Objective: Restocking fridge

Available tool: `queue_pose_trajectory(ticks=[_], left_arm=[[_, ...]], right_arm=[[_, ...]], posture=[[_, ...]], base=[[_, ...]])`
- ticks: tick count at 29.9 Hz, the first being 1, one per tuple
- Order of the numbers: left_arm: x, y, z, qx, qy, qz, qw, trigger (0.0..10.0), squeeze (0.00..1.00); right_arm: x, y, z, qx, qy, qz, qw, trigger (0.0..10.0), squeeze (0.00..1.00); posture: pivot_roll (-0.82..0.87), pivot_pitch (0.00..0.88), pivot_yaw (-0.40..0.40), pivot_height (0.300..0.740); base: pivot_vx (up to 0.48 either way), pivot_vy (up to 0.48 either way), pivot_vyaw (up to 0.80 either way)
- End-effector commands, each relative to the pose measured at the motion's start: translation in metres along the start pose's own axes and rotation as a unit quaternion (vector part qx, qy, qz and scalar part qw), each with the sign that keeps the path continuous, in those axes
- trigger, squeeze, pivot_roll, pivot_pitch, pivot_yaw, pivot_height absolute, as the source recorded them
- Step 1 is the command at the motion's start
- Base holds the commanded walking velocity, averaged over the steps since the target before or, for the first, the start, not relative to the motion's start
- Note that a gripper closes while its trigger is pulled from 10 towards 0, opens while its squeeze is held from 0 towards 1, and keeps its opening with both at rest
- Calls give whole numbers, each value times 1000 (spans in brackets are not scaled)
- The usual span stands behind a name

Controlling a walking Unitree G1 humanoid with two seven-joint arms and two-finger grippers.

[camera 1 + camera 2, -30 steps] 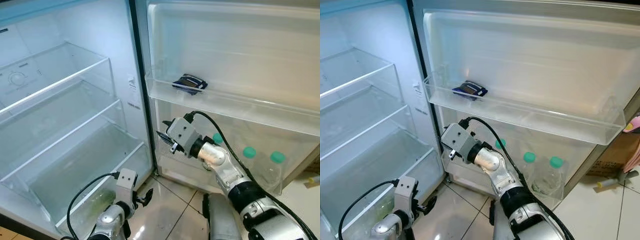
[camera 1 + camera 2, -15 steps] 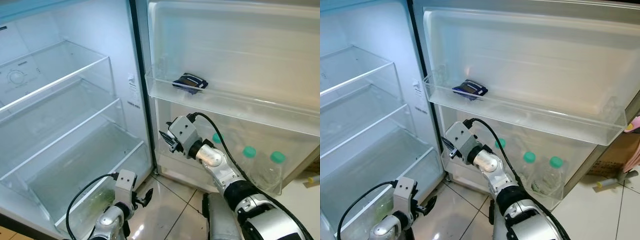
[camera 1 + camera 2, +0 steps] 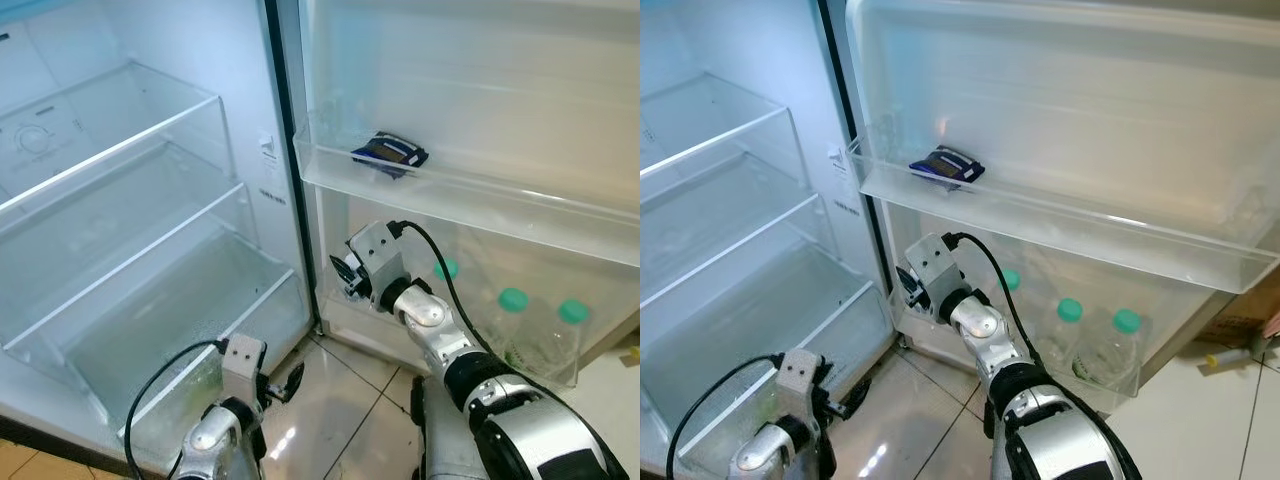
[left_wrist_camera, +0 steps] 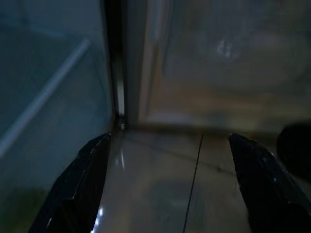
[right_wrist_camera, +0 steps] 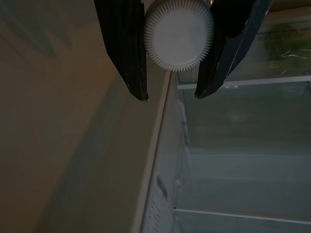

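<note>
The right tool (image 5: 171,92), clamped on a ribbed white cap (image 5: 179,33), had drawn closer to the lower door bin (image 3: 345,310); the left tool (image 4: 170,179) hung apart.

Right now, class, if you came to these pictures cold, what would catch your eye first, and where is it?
The wide-open fridge with bare glass shelves stands out first, on the left. On its open door, a small dark packet lies alone in the upper door shelf, and three green-capped bottles stand in the lower one. The right gripper, near the door's lower hinge side, holds a white ribbed cap between its fingers.
</note>
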State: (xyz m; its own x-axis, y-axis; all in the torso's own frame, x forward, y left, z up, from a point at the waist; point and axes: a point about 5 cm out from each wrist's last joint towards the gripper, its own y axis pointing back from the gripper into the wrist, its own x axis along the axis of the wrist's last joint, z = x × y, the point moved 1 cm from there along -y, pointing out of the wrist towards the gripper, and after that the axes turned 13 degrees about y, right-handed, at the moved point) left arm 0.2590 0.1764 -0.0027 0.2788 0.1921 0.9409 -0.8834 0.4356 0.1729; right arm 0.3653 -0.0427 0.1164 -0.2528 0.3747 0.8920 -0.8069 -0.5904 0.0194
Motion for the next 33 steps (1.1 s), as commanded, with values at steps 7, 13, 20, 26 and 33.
queue_pose_trajectory(ticks=[7,13,20,26,33], left_arm=[[40,9,-12,-33,-5,100,994,10000,0],[48,12,-12,-56,-9,111,992,10000,0],[55,20,3,-140,-5,111,984,10000,0],[61,22,11,-169,-1,115,979,10000,0],[67,23,19,-189,3,116,975,10000,0]], right_arm=[[6,-5,3,-4,-10,3,1000,10000,0],[8,-6,5,-4,-9,5,1000,10000,0],[-5,-4,7,-10,5,-45,999,10000,0],[-11,-2,5,-8,-5,-63,998,10000,0],[-11,-2,4,-4,-7,-66,998,10000,0]], posture=[[30,199,-15,455],[30,201,-18,455],[37,218,-16,455],[43,229,-12,455],[46,234,-12,455]], base=[[0,0,0],[0,0,0],[0,0,0],[0,0,0],[0,0,0]])
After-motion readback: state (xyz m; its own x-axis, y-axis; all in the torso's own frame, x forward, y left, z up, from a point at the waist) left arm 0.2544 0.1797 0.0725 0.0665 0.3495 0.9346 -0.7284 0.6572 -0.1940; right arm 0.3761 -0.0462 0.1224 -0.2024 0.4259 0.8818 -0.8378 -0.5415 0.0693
